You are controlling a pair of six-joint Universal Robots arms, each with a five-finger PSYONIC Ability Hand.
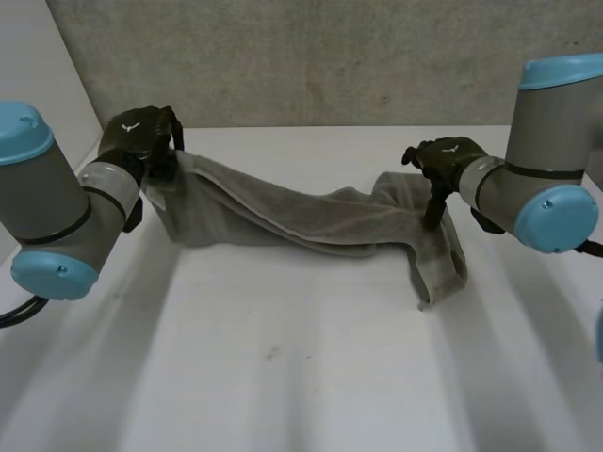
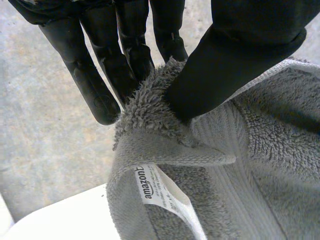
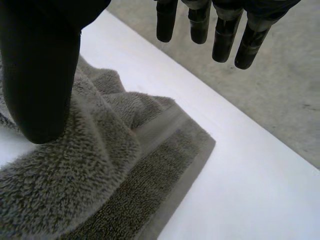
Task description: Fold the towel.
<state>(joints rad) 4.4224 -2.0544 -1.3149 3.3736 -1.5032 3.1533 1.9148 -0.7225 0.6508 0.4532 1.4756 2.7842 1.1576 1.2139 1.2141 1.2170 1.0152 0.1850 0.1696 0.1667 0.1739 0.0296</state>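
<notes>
Pinching one end of the grey towel (image 1: 311, 221) between thumb and fingers, the left hand (image 1: 141, 137) is holding it at the far left of the white surface (image 1: 301, 377). The right hand (image 1: 448, 155) is hanging over the bunched other end with its fingers (image 3: 222, 35) straight, wide and off the cloth. Its thumb (image 3: 40, 90) is pointing down at the towel, and contact is hard to make out. A white label (image 2: 160, 192) is showing, its small print unreadable.

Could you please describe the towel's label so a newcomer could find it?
Across the white table stretches a long grey terry towel, one end pinched by the left robot hand. Just past that pinch hangs a white printed fabric label, the only white strip on the fluffy cloth.
</notes>
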